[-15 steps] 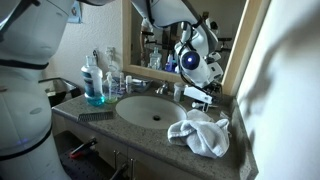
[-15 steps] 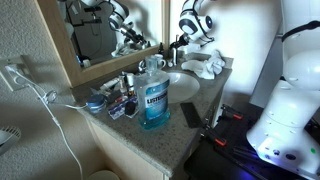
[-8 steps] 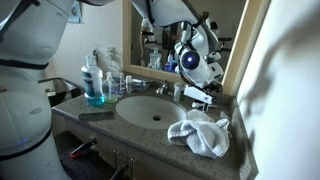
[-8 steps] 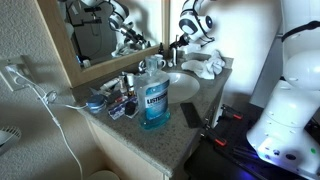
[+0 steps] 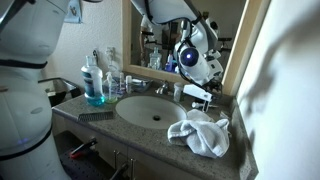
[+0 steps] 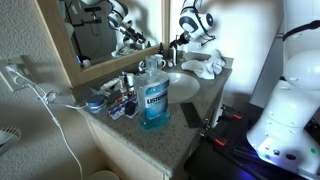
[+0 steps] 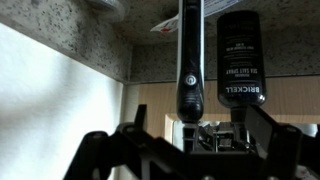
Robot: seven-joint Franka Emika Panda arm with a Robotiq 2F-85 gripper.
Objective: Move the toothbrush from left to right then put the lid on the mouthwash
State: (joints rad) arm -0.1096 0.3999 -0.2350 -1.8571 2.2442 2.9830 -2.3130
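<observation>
In wrist view the gripper point(image 7: 190, 138) has the dark toothbrush point(image 7: 190, 70) directly ahead, its handle between the jaws and its long axis across the approach. The jaws are released, not clenched on it. This is behind the sink point(image 5: 150, 112), by the mirror. The mouthwash point(image 5: 94, 85) stands across the sink on the speckled counter point(image 5: 110, 128). Little room, I judge: a black bottle point(image 7: 240, 60) is just beside the toothbrush.

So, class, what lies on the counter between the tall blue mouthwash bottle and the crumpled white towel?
The sink basin lies between the mouthwash and the towel; it shows in both exterior views.
</observation>
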